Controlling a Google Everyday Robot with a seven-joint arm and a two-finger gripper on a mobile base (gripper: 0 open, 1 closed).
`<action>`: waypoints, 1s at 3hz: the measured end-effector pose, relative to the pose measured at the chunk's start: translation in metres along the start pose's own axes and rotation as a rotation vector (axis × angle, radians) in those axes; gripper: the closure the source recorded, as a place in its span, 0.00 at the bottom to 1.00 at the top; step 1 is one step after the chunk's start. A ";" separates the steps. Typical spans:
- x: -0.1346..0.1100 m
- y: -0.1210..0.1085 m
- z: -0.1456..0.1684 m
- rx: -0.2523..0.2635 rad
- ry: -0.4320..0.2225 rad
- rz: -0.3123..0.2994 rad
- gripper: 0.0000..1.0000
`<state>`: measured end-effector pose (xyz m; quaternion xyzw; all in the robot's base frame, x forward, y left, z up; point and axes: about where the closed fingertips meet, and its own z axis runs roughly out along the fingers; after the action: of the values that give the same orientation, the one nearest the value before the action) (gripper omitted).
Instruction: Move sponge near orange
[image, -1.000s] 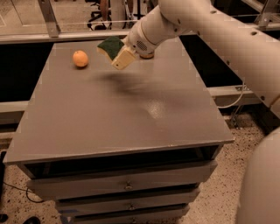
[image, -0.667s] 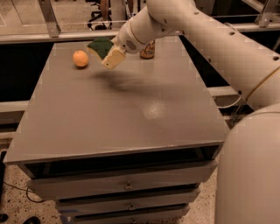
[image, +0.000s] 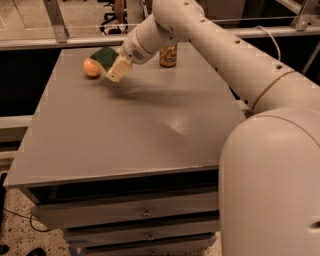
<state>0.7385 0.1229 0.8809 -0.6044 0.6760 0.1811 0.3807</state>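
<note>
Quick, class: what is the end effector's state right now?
End effector: closed on the sponge, over the far-left part of the table, beside the orange.

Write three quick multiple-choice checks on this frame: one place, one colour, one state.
1. Where on the table is the orange?
A) near right corner B) far left part C) dead centre
2. What colour is the sponge face that shows?
A) red B) white C) dark green
3. What state is the sponge in?
A) held by the gripper, off the surface, close to the orange B) lying flat mid-table C) hanging off the front edge

Key: 1 B, the orange sits toward the far left edge; 2 C, its top reads dark green; 3 A, the gripper has it, with a shadow on the table below.
</note>
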 end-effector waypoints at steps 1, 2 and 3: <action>0.012 -0.001 0.002 0.003 0.018 0.019 1.00; 0.018 -0.001 0.006 -0.010 0.033 0.022 0.82; 0.020 -0.001 0.008 -0.019 0.039 0.024 0.59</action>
<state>0.7423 0.1147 0.8611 -0.6033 0.6887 0.1804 0.3593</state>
